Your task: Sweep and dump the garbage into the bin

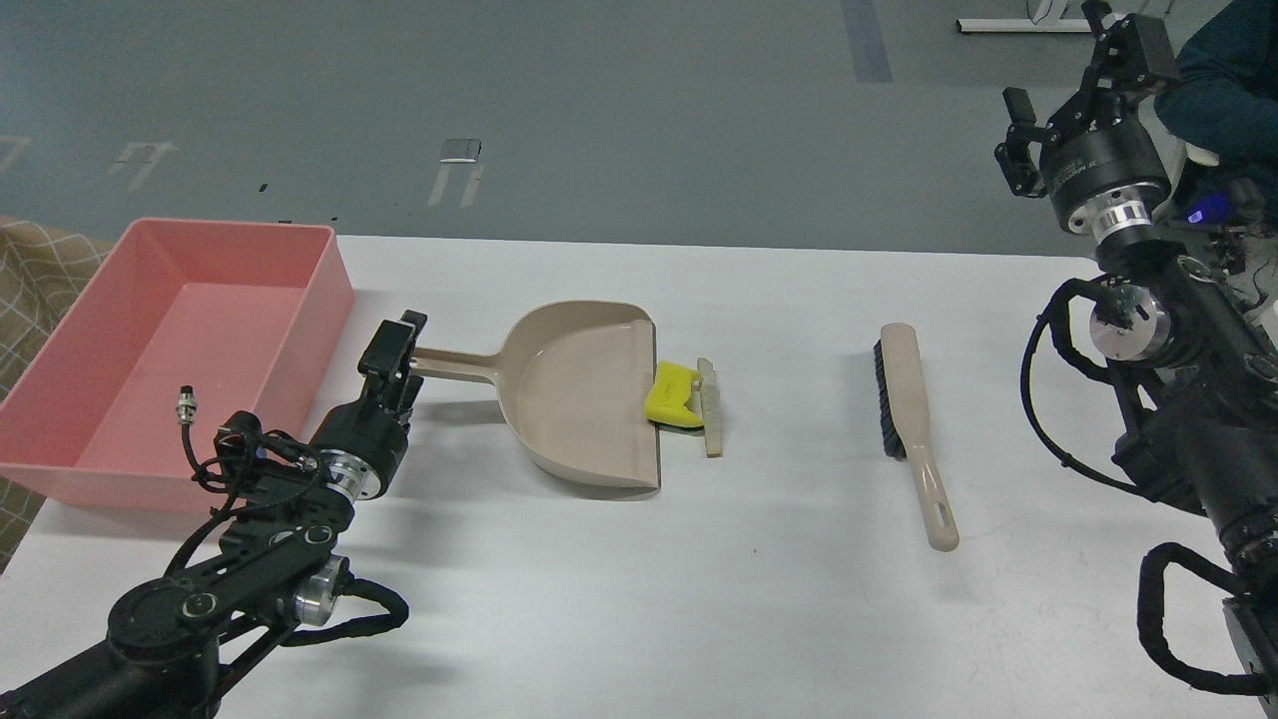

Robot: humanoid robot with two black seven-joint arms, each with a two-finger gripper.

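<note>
My left claw [391,355] at dustpan [584,394] handle end — grip state unclear. Right claw [1083,85] raised, open. Garbage [684,396] on counter [759,559] at dustpan lip — bin [175,350] far left.

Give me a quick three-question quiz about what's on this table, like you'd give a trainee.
1. True or false: the yellow chunk already lies in the pink bin.
2. Which tool is the left hand at? A) brush B) dustpan handle C) bin
3. Fill in: the thin beige slice lies just to the ____ of the yellow chunk.

Key:
1. False; it sits at the dustpan's open edge, on the table.
2. B. The right hand is raised, far from the brush.
3. Right.
</note>
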